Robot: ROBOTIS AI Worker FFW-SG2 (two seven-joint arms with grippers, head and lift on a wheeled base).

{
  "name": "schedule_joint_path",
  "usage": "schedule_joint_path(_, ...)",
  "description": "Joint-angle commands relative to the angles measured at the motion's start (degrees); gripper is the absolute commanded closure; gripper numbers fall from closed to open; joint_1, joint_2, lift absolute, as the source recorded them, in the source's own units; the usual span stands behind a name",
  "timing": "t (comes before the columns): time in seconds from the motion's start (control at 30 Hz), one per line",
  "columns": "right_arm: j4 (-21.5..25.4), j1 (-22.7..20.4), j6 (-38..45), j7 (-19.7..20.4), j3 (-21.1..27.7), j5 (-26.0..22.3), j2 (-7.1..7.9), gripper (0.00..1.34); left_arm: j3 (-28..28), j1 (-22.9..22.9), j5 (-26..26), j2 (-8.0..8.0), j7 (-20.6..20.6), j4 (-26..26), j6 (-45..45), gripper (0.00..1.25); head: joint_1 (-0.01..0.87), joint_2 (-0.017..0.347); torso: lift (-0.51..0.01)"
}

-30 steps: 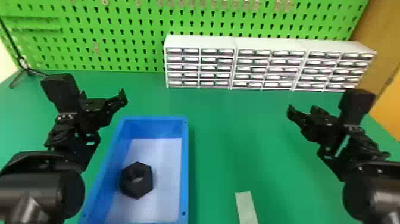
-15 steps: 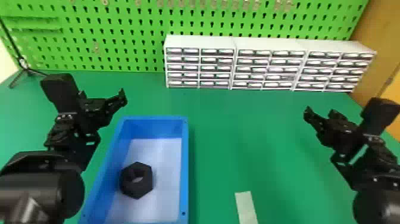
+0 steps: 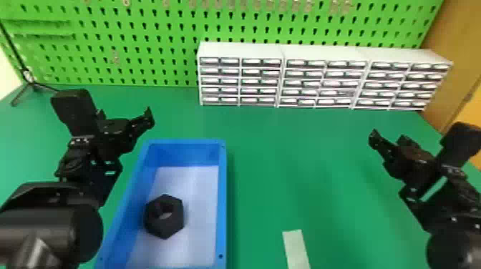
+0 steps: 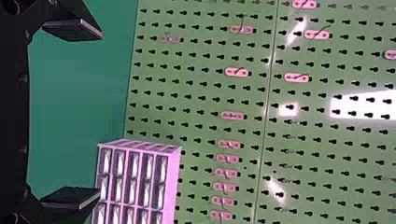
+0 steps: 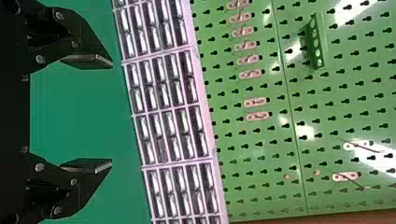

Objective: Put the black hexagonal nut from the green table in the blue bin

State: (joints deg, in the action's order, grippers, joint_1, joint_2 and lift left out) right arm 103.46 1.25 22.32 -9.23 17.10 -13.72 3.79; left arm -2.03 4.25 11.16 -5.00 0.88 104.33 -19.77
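job done, by all appearances: the black hexagonal nut (image 3: 164, 227) lies flat inside the blue bin (image 3: 222, 200), toward the nine o'clock side of its pale floor, at a workshop where, seen from the robot's side, twelve o'clock points away across the green desk (image 3: 304, 171). the left pincer (image 4: 99, 115) hangs at eleven o'clock from the nut, its fingers spread wide and gripping nothing. the right pincer (image 5: 111, 114), well apart at two o'clock, is likewise wide open with nothing in its grasp. with the part in place and both sets of fingers free, all that seems left is for the arms to settle clear of the bin.

the head view supplies the proof, looking down on nut and bin together. the left wrist view supplies the empty gap between that arm's fingers, with the pegboard (image 4: 201, 102) and its small fittings beyond. from the right wrist view come the drawer cabinets (image 5: 163, 107) up close, beyond another empty gap, and a slotted green block (image 5: 315, 44) mounted on the pegboard.
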Motion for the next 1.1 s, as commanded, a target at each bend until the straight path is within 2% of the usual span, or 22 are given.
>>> schedule_joint_path(0.0, -0.02, 0.16, 0.0, 0.0, -0.32, 0.27, -0.01, 0.51, 0.01, 0.06, 0.0, -0.01, 0.0, 0.0, 0.0, 0.11, 0.692, 0.008, -0.097)
schedule_joint_path(1.07, -0.98, 0.69, 1.05, 0.0, -2.87, 0.36, 0.61, 0.51, 0.36, -0.03, 0.0, -0.01, 0.0, 0.0, 0.0, 0.11, 0.692, 0.008, -0.097)
